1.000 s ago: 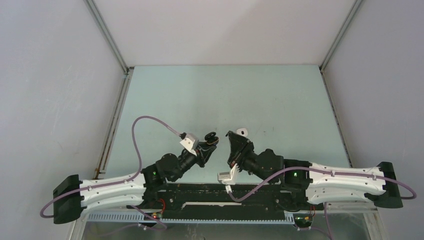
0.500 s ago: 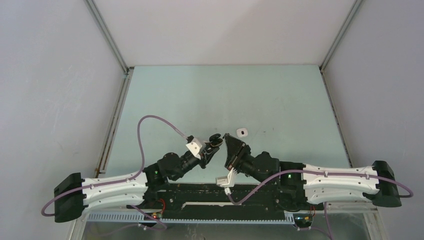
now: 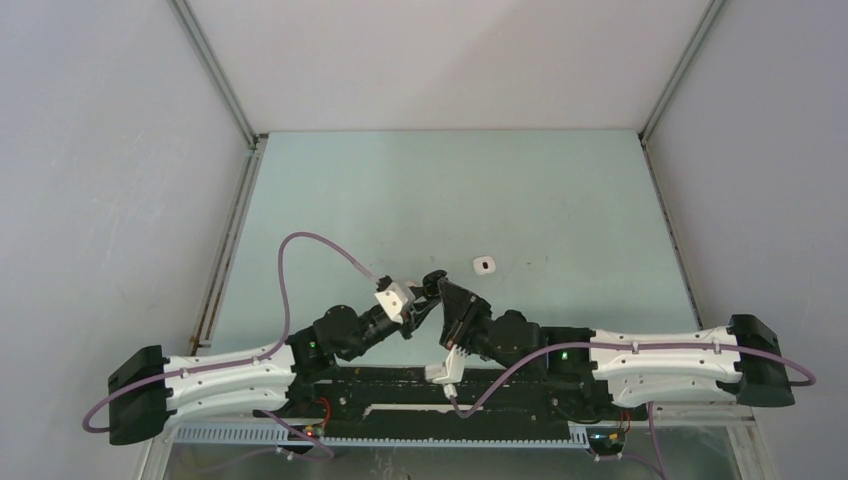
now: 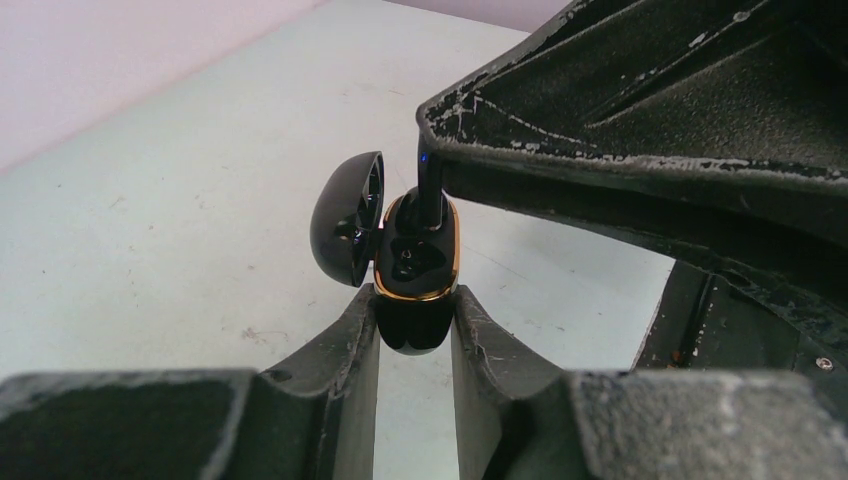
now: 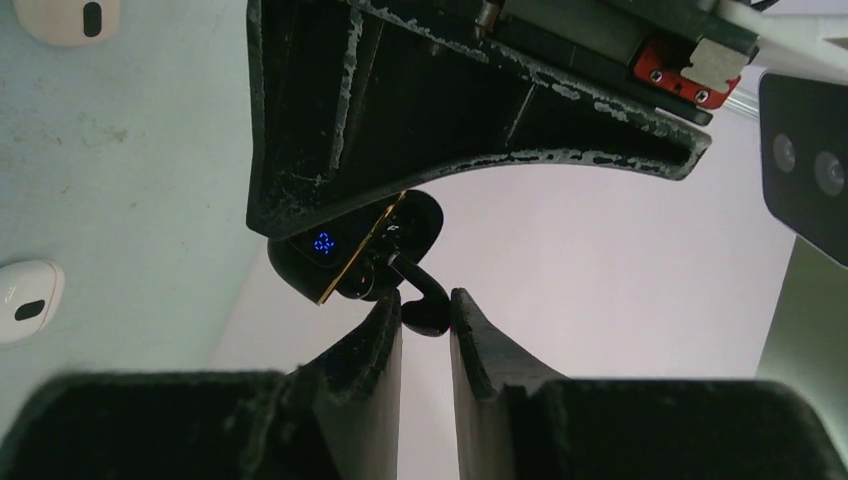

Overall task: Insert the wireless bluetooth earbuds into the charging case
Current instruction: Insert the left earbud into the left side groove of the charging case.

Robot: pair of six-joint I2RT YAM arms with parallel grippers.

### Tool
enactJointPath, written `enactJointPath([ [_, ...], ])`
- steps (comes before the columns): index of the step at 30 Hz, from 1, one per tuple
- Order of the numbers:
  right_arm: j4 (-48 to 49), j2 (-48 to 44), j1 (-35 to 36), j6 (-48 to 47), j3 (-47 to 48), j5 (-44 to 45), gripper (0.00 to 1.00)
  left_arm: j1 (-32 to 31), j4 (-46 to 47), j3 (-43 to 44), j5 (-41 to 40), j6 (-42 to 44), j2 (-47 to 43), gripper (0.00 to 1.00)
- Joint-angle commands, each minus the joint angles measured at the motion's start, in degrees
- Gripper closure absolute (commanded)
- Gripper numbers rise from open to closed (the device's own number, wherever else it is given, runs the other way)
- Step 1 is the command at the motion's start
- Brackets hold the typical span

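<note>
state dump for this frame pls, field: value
left end effector: shut on black charging case
lid: open
right end effector: shut on black earbud
insertion: stem at the case opening, bud not yet released
table: white item lying apart, beyond both arms

Even diffuse light, faint soft shadows on the table, top view sharp, wrist views blurred along the near edge, glints on the glossy charging case
</note>
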Motion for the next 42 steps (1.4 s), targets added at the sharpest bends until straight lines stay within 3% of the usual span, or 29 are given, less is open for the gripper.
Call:
enactJointPath([
  [1, 2.4, 0.1, 1.1, 0.1, 0.1, 0.5, 1.00, -0.2, 2.9, 0.9, 1.5, 2.2, -0.5, 1.00],
  [21, 0.0, 1.3, 1.9, 0.9, 0.1, 1.0, 1.00, -0.7, 2.9, 1.2, 4.8, 3.8, -0.1, 1.00],
  [36, -3.4, 1.4, 2.5, 1.8, 0.1, 1.6, 1.00, -1.0, 3.1, 0.7, 2.1, 3.7, -1.7, 1.00],
  [42, 1.8, 0.0, 2.7, 1.7, 0.1, 1.8, 1.00, -1.0, 6.3, -2.0, 2.4, 6.3, -3.2, 1.00],
])
